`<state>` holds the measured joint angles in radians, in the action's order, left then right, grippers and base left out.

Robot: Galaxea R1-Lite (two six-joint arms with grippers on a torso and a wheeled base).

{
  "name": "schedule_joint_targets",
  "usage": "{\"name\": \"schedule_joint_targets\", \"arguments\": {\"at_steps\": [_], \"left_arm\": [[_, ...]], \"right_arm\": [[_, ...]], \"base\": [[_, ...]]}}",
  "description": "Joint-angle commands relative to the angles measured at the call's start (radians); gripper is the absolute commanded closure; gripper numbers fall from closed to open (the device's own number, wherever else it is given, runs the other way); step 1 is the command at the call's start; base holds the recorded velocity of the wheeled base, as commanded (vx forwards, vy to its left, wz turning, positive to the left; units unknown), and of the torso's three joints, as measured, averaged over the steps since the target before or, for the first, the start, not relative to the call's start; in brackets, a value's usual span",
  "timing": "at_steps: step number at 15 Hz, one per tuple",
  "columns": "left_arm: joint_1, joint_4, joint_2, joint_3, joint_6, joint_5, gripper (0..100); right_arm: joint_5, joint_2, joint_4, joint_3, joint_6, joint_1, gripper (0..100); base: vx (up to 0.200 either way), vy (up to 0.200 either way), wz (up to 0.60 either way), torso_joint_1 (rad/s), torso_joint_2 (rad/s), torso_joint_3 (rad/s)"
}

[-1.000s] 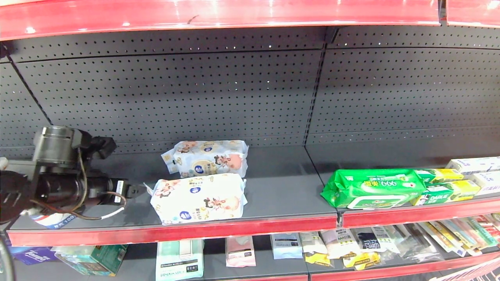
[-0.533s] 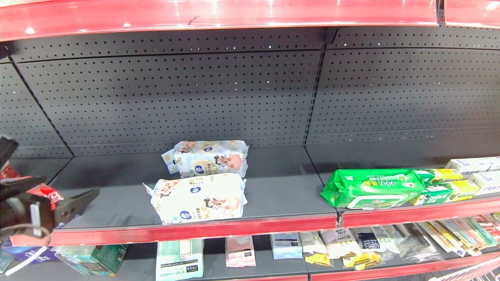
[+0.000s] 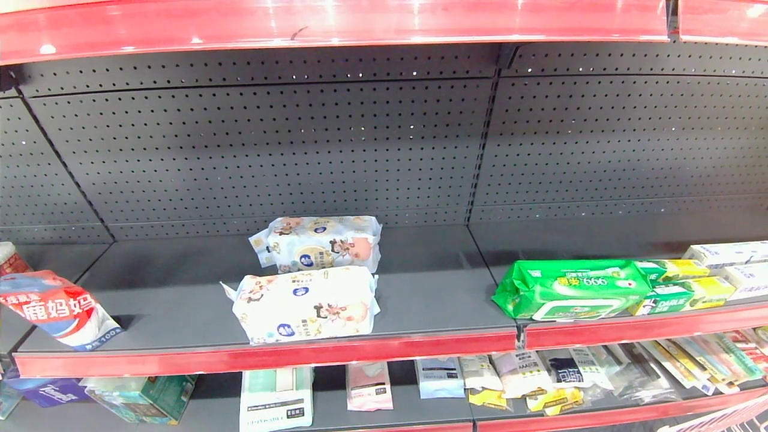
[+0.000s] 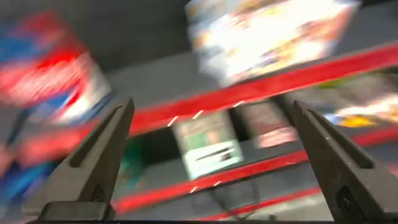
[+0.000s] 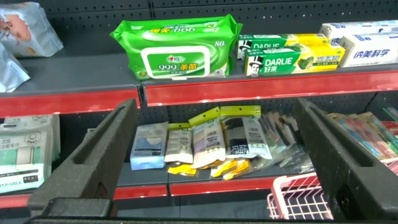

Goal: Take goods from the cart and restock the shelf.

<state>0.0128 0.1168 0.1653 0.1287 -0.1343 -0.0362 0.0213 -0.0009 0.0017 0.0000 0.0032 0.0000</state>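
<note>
A red, white and blue pack (image 3: 57,309) lies at the left end of the grey shelf (image 3: 180,300), free of any gripper; it shows blurred in the left wrist view as the pack (image 4: 56,74). My left gripper (image 4: 211,106) is open and holds nothing, in front of the shelf's red front edge (image 4: 261,87). Two white printed tissue packs (image 3: 306,303) (image 3: 321,242) lie mid-shelf, one behind the other. My right gripper (image 5: 216,106) is open with nothing in it, facing the shelves.
Green wipes (image 3: 573,288) and toothpaste boxes (image 3: 684,287) fill the shelf's right part. Small packets (image 5: 205,143) lie on the lower shelf. A pink cart basket corner (image 5: 298,202) sits low at the right. Bare shelf lies between the packs.
My left arm has drawn back leftward out of the head view, its gripper open, leaving the red, white and blue pack on the shelf's left end.
</note>
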Motion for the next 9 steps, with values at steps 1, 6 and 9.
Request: {"name": "schedule_joint_targets", "arguments": {"at_steps": [1, 6, 9], "left_arm": [[-0.011, 0.007, -0.165, -0.044, 0.047, 0.111, 0], [-0.011, -0.040, -0.165, -0.067, 0.084, -0.048, 0], [-0.011, -0.072, -0.165, -0.081, -0.048, -0.051, 0]], "right_arm": [[0.000, 0.001, 0.000, 0.000, 0.000, 0.000, 0], [-0.003, 0.001, 0.000, -0.002, -0.005, 0.000, 0], [-0.001, 0.001, 0.000, 0.000, -0.003, 0.000, 0]], "base": [[0.000, 0.000, 0.00, 0.000, 0.00, 0.000], [0.000, 0.000, 0.00, 0.000, 0.00, 0.000], [0.000, 0.000, 0.00, 0.000, 0.00, 0.000]]}}
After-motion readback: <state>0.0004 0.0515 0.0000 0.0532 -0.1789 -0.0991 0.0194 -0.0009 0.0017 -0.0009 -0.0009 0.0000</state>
